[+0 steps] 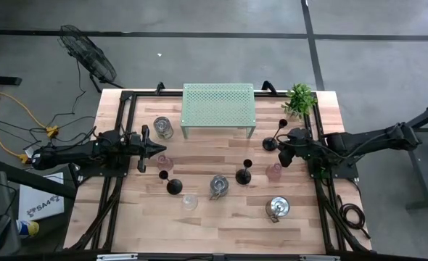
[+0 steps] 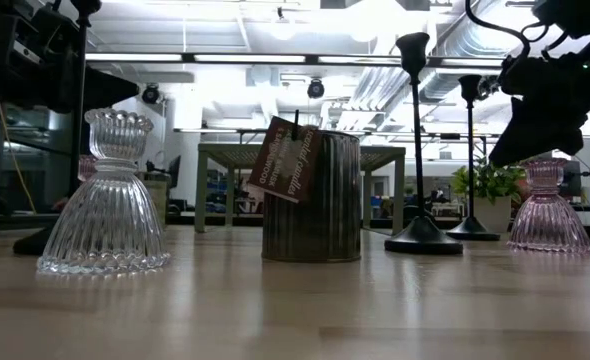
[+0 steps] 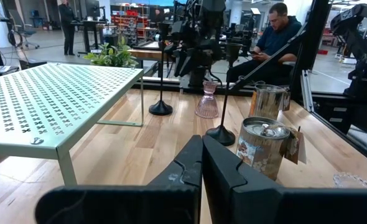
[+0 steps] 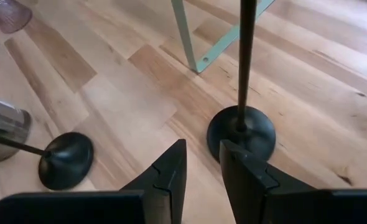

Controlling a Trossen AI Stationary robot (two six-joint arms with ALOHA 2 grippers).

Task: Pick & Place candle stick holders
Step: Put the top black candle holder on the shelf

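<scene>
Right gripper (image 4: pixel 202 163) narrowly parted, pinching nothing, hovering just beside the black candlestick (image 4: pixel 241 127) near the green perforated shelf (image 1: pixel 218 106). Matte thin stem upright, long axis vertical, on a round domed base on the pale wood table (image 1: pixel 221 221). Second black candlestick (image 4: pixel 64 160) nearby, leaning in this view. Left gripper (image 3: pixel 201 163) pressed together, waiting over the table's left side.

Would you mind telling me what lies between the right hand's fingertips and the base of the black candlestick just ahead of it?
Only bare wooden table. In the right wrist view, the right hand sits just short of the black candlestick, with nothing between.
</scene>
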